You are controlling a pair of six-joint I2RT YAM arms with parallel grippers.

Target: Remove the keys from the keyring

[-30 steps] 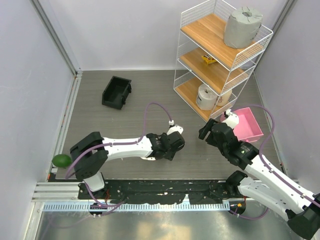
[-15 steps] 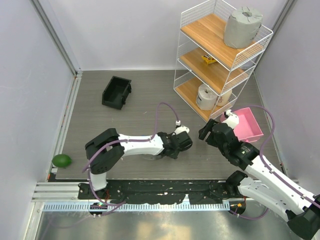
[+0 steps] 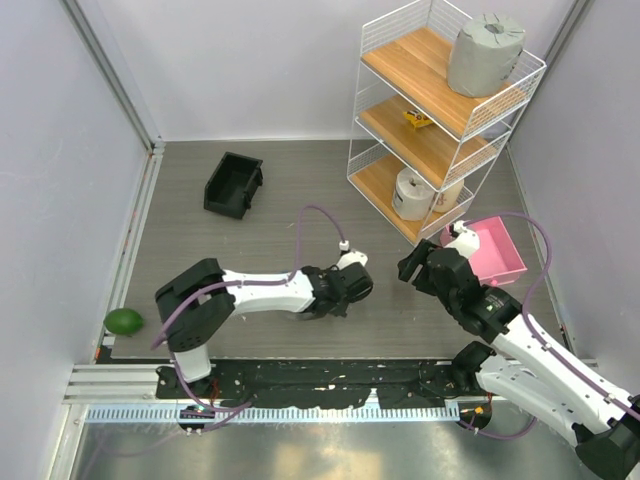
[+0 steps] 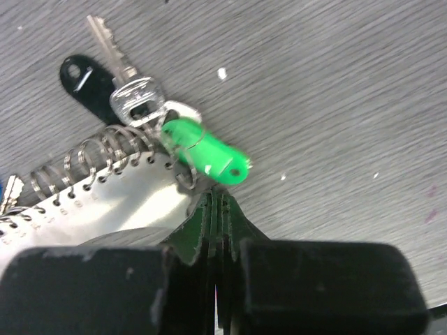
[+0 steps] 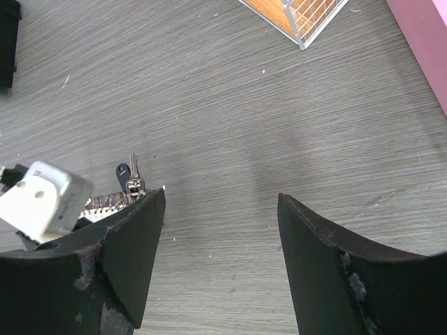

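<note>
Left end effector (image 4: 215, 199) is down low over the desk (image 4: 335, 84), its fingers clenched flat against each other with only a hairline seam between them. Right at their tips sits the keyring (image 4: 105, 157), a run of thin wire coils threaded along the edge of a pale metal plate (image 4: 105, 206). The green key (image 4: 206, 155) lies just beyond the fingertips, its plastic head angled toward the right and touching the end of the coil. Whether the wire is actually nipped between those closed tips, I cannot tell; the tips meet it, and that is all that shows.

Further out from the fingers lies a silver key (image 4: 126, 77), blade pointing away, with a black tag (image 4: 87, 80) lying partly under it on the left. Everything rests flat on the grey desk.

Over to the right end effector (image 5: 220, 199): released, fingers spread wide, bare desk between them, grasping nothing. It hangs above the surface, well apart from the bundle. From its wrist camera the silver key and black tag peek out just past its left-hand finger, next to the white block (image 5: 42, 199) on the left arm's wrist.

From above, the left arm reaches across toward the middle of the desk and its wrist covers the keys completely. The right end effector (image 3: 410, 268) is just to the right of it, near the pink tray (image 3: 495, 250).
</note>
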